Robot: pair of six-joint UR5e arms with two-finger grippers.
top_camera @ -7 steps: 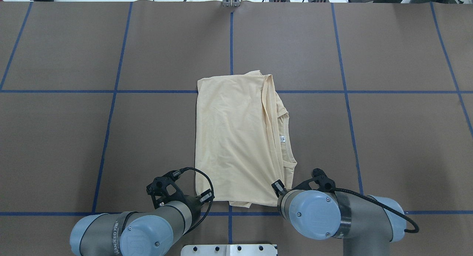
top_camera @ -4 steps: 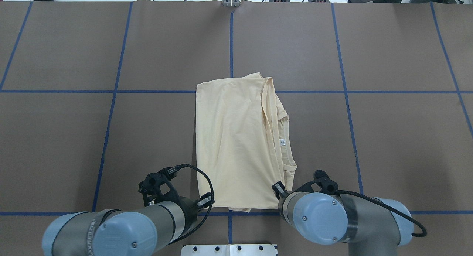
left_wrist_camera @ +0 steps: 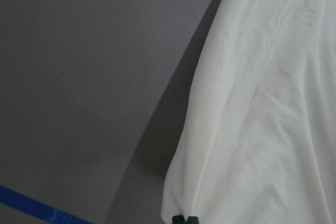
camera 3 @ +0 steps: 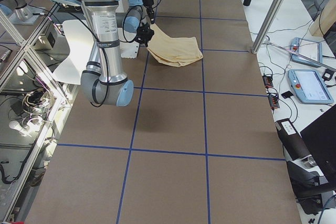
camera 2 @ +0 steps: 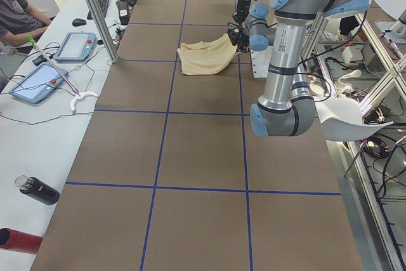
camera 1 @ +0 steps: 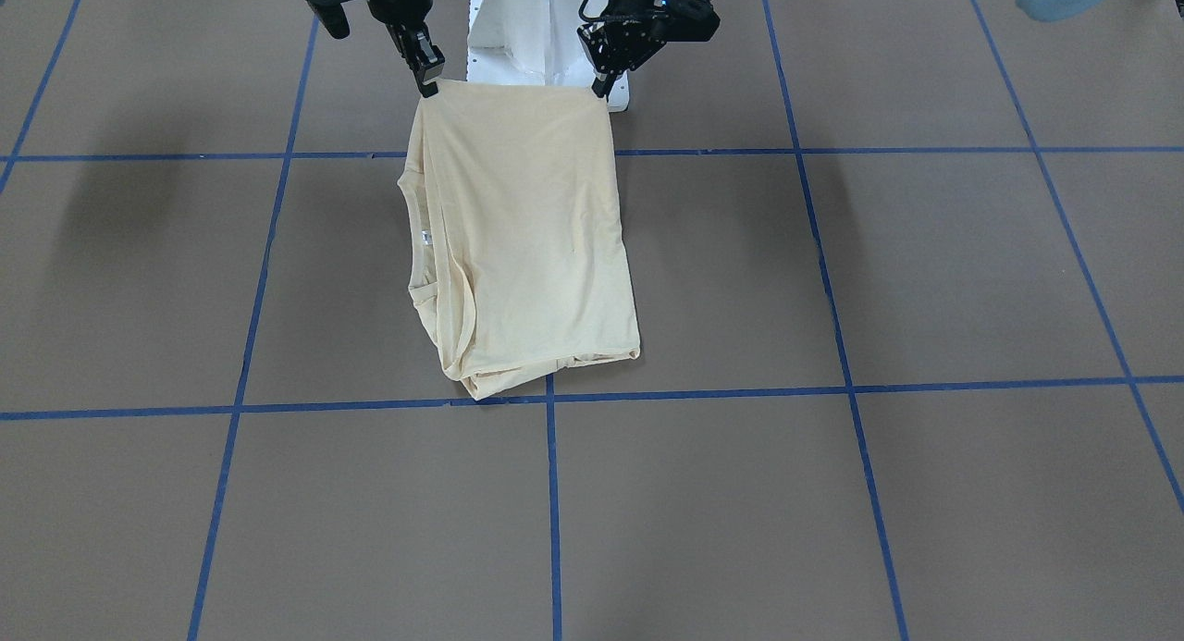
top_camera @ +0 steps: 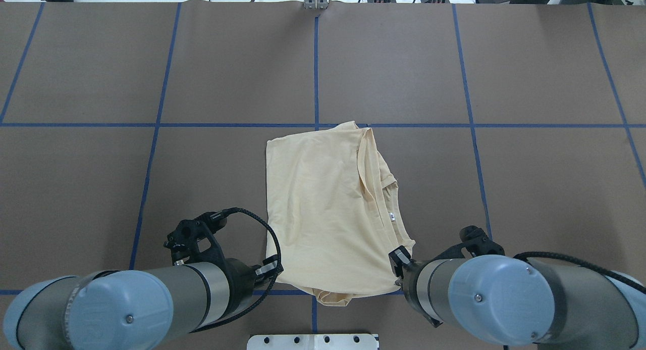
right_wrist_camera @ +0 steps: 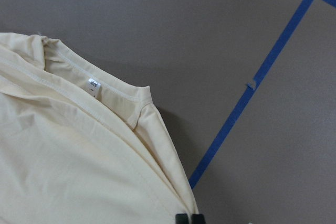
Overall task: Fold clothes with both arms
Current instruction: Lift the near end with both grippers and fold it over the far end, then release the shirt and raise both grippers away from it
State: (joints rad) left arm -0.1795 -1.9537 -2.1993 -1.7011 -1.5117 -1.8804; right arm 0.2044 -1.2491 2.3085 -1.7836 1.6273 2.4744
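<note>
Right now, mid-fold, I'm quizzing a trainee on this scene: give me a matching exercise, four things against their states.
Things:
1. left fingers
2. right fingers
3. label
4. shirt's far edge

States:
A. small, white
B. pinching the robot-side corner, label side
C. lying on the table
D. pinching the robot-side corner, plain side

Pairs: 1-D, 2-B, 3-A, 4-C

left gripper (top_camera: 271, 267): fingers pinched together on T-shirt (top_camera: 323, 203) corner | right gripper (top_camera: 399, 257): fingers pinched on the corner opposite | left arm (top_camera: 151, 299), right arm (top_camera: 504, 294): bent, elbows out to the sides
</note>
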